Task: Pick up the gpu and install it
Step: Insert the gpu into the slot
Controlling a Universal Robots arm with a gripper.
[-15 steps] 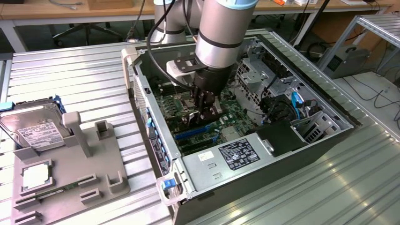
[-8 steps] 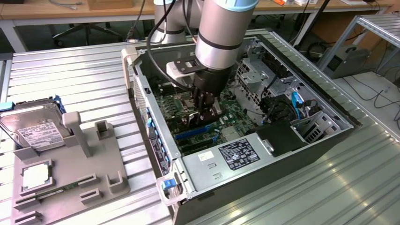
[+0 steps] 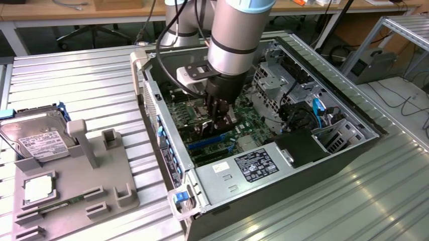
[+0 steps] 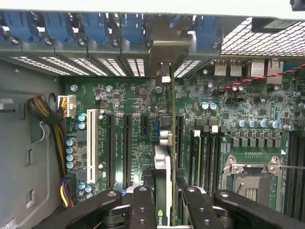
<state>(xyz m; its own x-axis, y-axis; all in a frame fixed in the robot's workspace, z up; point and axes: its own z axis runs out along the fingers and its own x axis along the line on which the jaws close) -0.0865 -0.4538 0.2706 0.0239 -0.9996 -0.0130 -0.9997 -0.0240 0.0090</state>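
- One gpu (image 4: 164, 157): you see it edge-on inside the computer case (image 3: 348, 145), standing upright over the green motherboard (image 4: 128, 95), its silver bracket (image 4: 162, 52) up against the slotted rear wall.
- One tool (image 4: 167, 191): your arm's tool is about half closed, its two fingers (image 4: 143, 205) clamped on either side of the gpu.
- Around the card you have one white slot (image 4: 90, 145), several black slots beside it, one processor socket (image 4: 250, 183), a yellow-and-black cable bundle (image 4: 52, 124) and a red-and-black twisted wire (image 4: 267, 78).
- To the exterior view's left, well apart from the case, one grey holder (image 3: 100, 165) carries one hard drive (image 3: 33, 138), one processor chip (image 3: 39, 187) and one memory stick (image 3: 64, 203).
- Case and holder lie on a ribbed aluminium table (image 3: 80, 80); wooden desks (image 3: 67, 10) and a chair base (image 3: 87, 32) stand behind.
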